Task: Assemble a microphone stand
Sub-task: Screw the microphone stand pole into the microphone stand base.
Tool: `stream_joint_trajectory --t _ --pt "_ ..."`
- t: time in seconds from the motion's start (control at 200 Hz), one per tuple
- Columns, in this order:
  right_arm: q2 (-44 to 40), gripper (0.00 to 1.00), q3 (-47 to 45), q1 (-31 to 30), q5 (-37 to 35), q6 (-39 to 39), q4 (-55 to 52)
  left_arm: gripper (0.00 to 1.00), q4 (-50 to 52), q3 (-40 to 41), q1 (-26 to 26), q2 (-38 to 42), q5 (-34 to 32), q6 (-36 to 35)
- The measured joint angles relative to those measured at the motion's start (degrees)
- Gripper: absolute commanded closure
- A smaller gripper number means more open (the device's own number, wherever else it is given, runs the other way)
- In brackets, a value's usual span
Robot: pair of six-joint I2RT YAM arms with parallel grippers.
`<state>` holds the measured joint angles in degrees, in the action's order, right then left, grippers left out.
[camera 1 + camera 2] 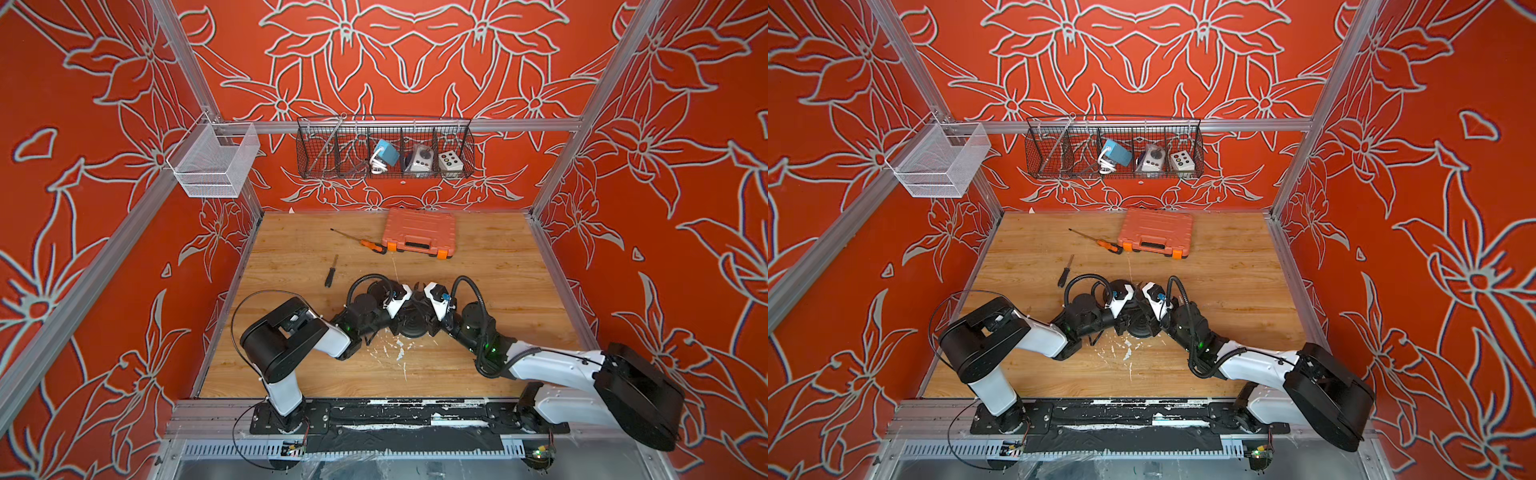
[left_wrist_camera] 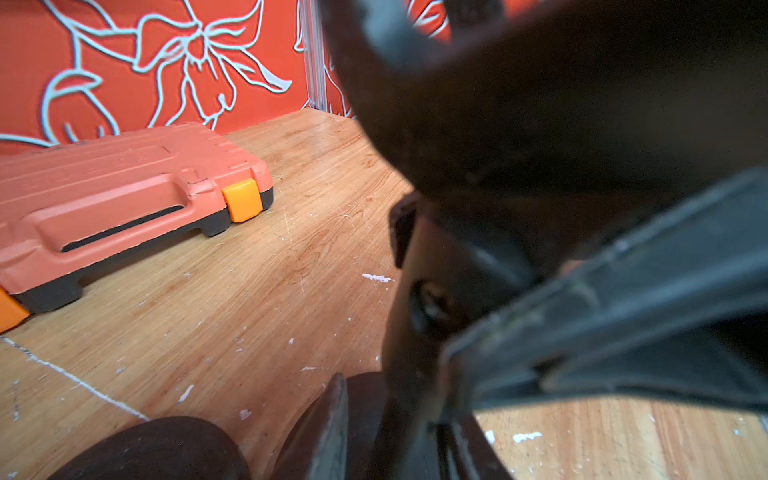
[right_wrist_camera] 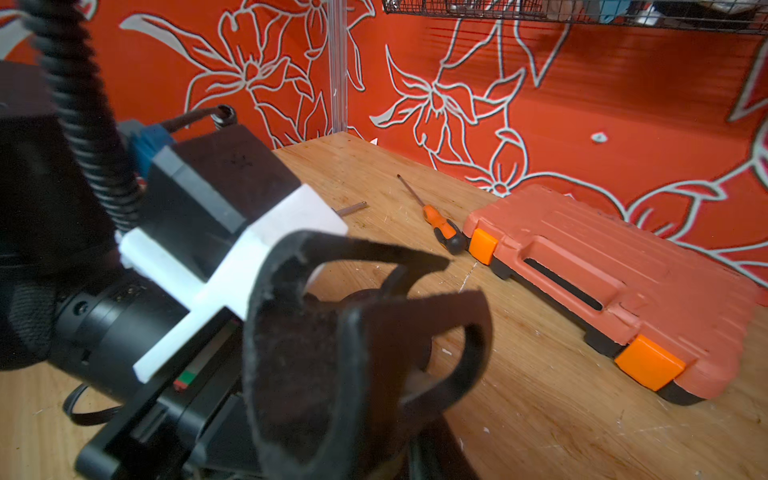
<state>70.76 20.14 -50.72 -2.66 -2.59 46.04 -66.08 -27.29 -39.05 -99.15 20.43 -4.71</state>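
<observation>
Left arm (image 1: 291, 332): based at 7 o'clock, elbow bent, forearm reaching toward 2 o'clock.
Right arm (image 1: 552, 365): based at 5 o'clock, stretched low toward 10 o'clock.
Left gripper (image 1: 410, 311): low at centre, jaw gap hidden.
Right gripper (image 3: 455, 291): just beside it at 3 o'clock, grip unclear.

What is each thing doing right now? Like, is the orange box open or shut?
Orange case: shut, flat on the table.
Orange screwdriver: lying beside the case.
Black screwdriver: lying loose.
Stand base: flat on the table, partly hidden.
Left gripper: can't tell, open or shut.
Right gripper: can't tell either.
</observation>
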Motion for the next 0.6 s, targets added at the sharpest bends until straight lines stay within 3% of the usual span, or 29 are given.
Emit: stream_joint_trajectory --t 0.26,0.41,0.49,0.6 --pt "2.0 1.0 0.2 -0.1 -0.3 -1.0 2.6 0.85 -1.8 -0.9 0.1 -1.6 1.3 1.3" --pt "2.3 0.99 -0.1 0.3 -0.2 -1.3 3.7 0.91 -3.3 -0.9 0.1 -2.4 1.0 -0.6" --pt "2.0 0.85 -0.1 0.9 0.8 -1.0 3.3 0.92 -3.3 -0.8 0.0 -2.4 0.4 -1.8" --pt "0.0 0.5 -0.1 3.7 6.1 0.6 0.2 0.92 -3.5 -0.6 -0.5 -2.4 -0.2 -3.3"
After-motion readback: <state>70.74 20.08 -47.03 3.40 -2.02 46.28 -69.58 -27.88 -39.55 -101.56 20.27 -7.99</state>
